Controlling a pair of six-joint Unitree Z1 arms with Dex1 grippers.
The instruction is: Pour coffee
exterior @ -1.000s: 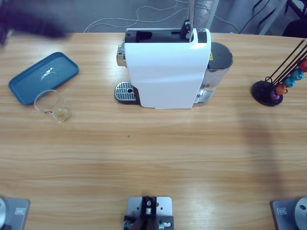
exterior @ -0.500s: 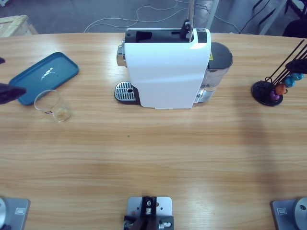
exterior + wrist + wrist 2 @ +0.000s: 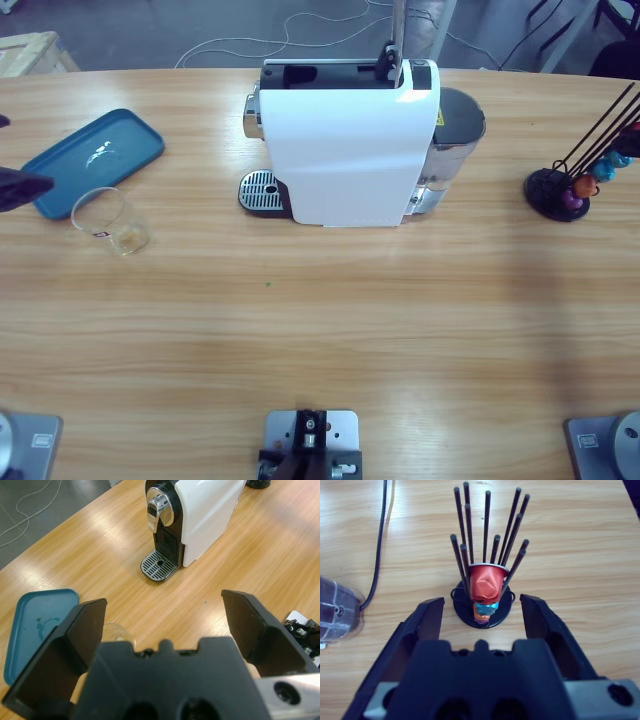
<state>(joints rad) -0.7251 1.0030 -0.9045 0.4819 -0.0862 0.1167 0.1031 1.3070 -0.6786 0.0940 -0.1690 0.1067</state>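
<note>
the glass (image 3: 108, 220) stands near the table's (image 3: 320, 330) left edge, just beside the blue tray (image 3: 92, 160), a little coffee (image 3: 130, 236) in its bottom; it looks light, rigid, smooth and breakable, best taken around its wall. the left gripper (image 3: 162, 630) hangs above it, jaws spread, empty. the right gripper (image 3: 481, 612), jaws spread, faces the capsule rack (image 3: 485, 580) near the right edge. the coffee machine (image 3: 345, 140) stands at the far edge
</note>
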